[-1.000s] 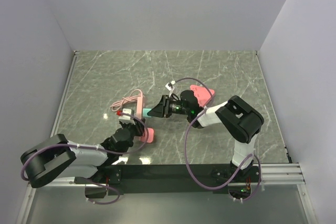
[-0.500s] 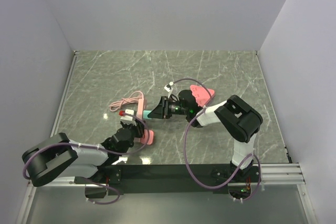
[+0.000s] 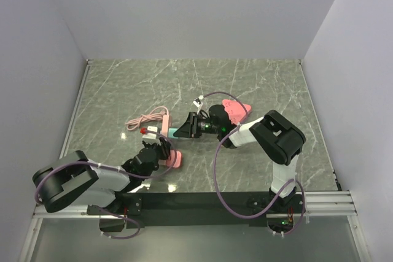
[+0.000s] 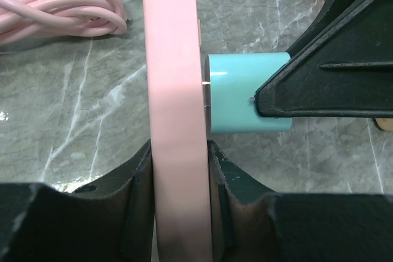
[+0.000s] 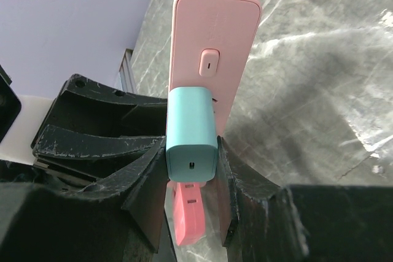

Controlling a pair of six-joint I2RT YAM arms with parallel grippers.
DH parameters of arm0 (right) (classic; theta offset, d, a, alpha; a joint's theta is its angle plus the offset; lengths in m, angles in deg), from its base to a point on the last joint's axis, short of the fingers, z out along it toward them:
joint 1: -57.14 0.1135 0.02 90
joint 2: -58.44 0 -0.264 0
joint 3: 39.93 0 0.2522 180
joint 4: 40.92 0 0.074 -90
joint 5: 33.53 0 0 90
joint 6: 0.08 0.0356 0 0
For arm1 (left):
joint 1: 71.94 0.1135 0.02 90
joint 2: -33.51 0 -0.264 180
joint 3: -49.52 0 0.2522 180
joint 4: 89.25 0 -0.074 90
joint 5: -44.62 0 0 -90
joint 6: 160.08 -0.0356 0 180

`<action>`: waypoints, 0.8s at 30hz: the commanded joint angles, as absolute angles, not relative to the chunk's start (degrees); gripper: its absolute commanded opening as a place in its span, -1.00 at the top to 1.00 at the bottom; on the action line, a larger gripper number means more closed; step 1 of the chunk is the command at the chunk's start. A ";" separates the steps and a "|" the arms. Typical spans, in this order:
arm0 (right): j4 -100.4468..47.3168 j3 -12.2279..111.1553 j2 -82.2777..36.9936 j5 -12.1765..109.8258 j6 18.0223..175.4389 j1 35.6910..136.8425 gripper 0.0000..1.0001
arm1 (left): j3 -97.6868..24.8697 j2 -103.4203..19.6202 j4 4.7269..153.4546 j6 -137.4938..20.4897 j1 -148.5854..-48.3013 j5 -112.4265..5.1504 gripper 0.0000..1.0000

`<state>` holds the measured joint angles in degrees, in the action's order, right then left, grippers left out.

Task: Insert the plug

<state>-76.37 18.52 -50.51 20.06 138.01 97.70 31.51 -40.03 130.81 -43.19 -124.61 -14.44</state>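
Left gripper point(image 4: 180, 179) is clamping the pink power strip point(image 4: 175, 59) edgewise. Right gripper point(image 5: 191, 176) is holding the teal charger plug point(image 5: 191, 127) against the strip's face.

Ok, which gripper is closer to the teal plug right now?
Right. The right gripper is shut on the teal plug; the left gripper sits just beside it, clamping the pink power strip that the plug is against.

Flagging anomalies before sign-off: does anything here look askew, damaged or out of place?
Nothing stands out. The teal plug, clamped in the right gripper, meets the pink power strip squarely; the left gripper holds the strip on edge. The pink cable lies coiled.
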 commanded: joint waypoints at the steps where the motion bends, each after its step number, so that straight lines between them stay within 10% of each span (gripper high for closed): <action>1: -79.19 21.20 -53.27 27.02 134.30 101.00 1.00 | 21.79 -40.06 164.87 -38.09 -129.60 -49.68 0.99; 24: -78.76 22.08 -54.68 25.26 134.21 100.82 1.00 | 20.90 -40.07 163.92 -37.74 -129.34 -46.71 0.99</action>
